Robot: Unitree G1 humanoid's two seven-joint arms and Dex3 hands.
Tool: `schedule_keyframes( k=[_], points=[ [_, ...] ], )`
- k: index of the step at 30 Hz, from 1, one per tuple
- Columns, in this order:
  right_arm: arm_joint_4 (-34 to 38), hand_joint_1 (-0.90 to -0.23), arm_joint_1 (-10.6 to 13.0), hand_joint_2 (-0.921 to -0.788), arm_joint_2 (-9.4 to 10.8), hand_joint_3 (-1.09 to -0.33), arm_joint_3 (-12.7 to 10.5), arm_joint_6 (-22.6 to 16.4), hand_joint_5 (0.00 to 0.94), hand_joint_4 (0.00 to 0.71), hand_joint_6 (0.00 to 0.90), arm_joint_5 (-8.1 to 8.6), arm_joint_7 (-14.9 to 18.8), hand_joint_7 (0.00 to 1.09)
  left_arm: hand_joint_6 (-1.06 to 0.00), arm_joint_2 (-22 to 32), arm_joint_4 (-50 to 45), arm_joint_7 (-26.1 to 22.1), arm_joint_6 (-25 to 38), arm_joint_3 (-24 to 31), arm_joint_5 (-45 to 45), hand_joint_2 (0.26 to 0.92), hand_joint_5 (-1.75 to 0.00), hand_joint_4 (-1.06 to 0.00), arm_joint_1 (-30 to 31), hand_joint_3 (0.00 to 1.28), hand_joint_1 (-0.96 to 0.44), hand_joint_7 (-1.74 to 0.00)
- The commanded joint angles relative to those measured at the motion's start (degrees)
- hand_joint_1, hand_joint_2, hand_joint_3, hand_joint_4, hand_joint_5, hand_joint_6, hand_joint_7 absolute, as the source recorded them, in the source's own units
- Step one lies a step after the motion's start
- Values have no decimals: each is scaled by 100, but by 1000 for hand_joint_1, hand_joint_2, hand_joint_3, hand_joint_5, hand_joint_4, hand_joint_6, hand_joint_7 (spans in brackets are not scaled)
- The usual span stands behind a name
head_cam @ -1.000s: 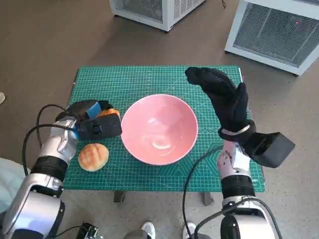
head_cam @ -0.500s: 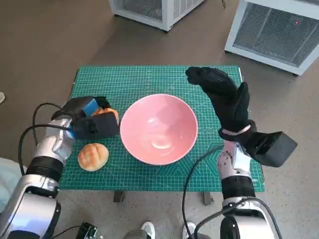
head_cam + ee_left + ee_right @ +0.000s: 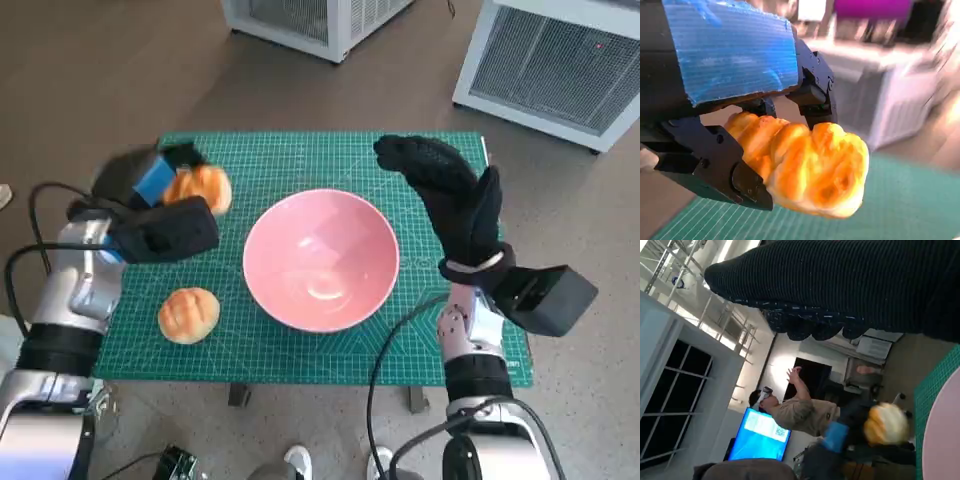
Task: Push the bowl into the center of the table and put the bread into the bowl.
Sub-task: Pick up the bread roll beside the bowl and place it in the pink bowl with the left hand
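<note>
my left hand [image 3: 165, 215] grips one bread roll [image 3: 200, 187] lifted beside the pink bowl [image 3: 320, 258]; right hand [image 3: 450, 195] raised, holding nothing — i worry that shallow grip lets it drop short; second roll [image 3: 188, 314] waits.

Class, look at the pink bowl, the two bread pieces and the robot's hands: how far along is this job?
Done: the pink bowl already sits about mid-table. In hand: the left hand holds one bread roll lifted off the mat, beside the bowl, not over it. Left: dropping it into the empty bowl; a second bread roll lies on the green mat. The right hand holds nothing.
</note>
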Motion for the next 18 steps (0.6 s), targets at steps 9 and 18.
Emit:
schedule_keyframes(
  k=[9,18],
  points=[
    [3,-692,195,-921,-31,-727,64,102,0,185,-1,-15,56,587,-631,-365,-2666,228,-705,146,-13,920,-1115,-721,1077,51,1,-1175],
    [35,-693,199,-921,-56,-725,74,107,1,185,-1,-6,56,587,-648,-655,-2537,-103,-997,-430,344,920,-1069,-731,967,40,1,-1193]
  ],
)
